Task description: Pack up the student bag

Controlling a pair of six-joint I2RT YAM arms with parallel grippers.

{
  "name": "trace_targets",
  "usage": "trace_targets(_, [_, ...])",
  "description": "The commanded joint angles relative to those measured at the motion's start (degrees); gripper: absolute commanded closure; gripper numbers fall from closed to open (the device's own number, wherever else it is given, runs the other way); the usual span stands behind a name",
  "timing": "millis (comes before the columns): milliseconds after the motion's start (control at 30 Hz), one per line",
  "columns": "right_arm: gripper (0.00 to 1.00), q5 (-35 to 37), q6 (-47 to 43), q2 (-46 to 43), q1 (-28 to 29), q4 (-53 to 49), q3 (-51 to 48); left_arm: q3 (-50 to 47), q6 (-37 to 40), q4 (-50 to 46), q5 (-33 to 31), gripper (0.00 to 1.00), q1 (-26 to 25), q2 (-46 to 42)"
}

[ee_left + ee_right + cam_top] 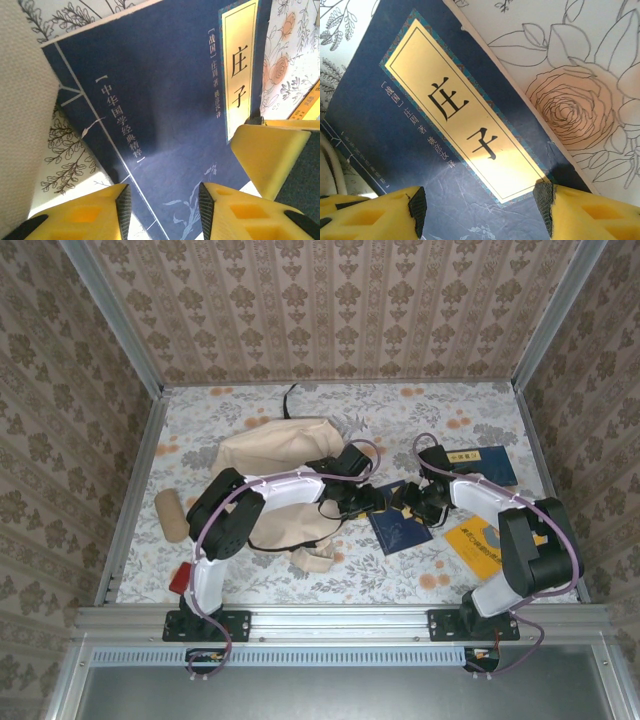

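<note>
The student bag (275, 455) lies beige and slumped at the table's left centre; its fabric also fills the left edge of the left wrist view (25, 125). A dark blue book (400, 530) with a gold title label lies flat just right of the bag. My left gripper (365, 502) reaches across the bag and hovers over the book's cover (165, 125), jaws apart with nothing between them (165, 205). My right gripper (408, 498) faces it from the right, open over the same book (445, 165), fingertips apart (480, 210). One yellow right finger (270, 155) shows beside the label.
A second blue book (490, 465) lies at the back right and a yellow book (480, 545) at the front right. A tan roll (172, 515) and a red item (181, 578) sit near the left wall. Patterned walls close in three sides.
</note>
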Motion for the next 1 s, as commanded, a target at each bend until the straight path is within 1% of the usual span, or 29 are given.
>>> trace_targets(0, [0.35,-1.8,1.6,-0.9,0.6,-1.4,-1.4,0.6,-2.3,-1.9,-2.6,0.55,-0.1,0.8])
trace_targets(67, [0.35,-0.9,1.7,-1.2,0.5,-1.6,-1.4,0.0,-2.7,-2.0,-3.3,0.54,-0.1,0.6])
trace_targets(200, [0.35,0.4,1.7,-1.2,0.4,-2.2,-1.3,0.1,-2.9,-2.7,-3.8,0.49,-0.2,0.6])
trace_targets(300, [0.35,0.5,1.9,-1.2,0.4,-2.0,-1.5,0.3,-3.3,-2.8,-3.3,0.46,-0.2,1.5])
trace_targets(600, [0.35,-0.9,2.2,-0.9,0.5,-1.0,-2.6,2.2,-3.9,-1.7,-0.5,0.45,-0.4,4.0])
trace_targets(733, [0.35,-4.0,3.5,-0.1,0.6,1.8,-4.2,3.4,-3.8,0.8,4.0,0.47,-0.4,5.6])
trace_targets(833, [0.35,-5.3,4.4,0.4,0.9,3.2,-5.1,4.1,-4.4,3.6,7.1,0.52,-0.3,6.2])
trace_targets(867, [0.35,-5.3,4.6,0.7,1.0,3.5,-5.3,3.7,-5.0,5.3,7.9,0.54,-0.1,5.9])
trace_targets(967, [0.36,-5.2,5.1,1.3,1.4,4.1,-5.7,1.8,-7.5,11.7,10.7,0.57,0.7,5.1])
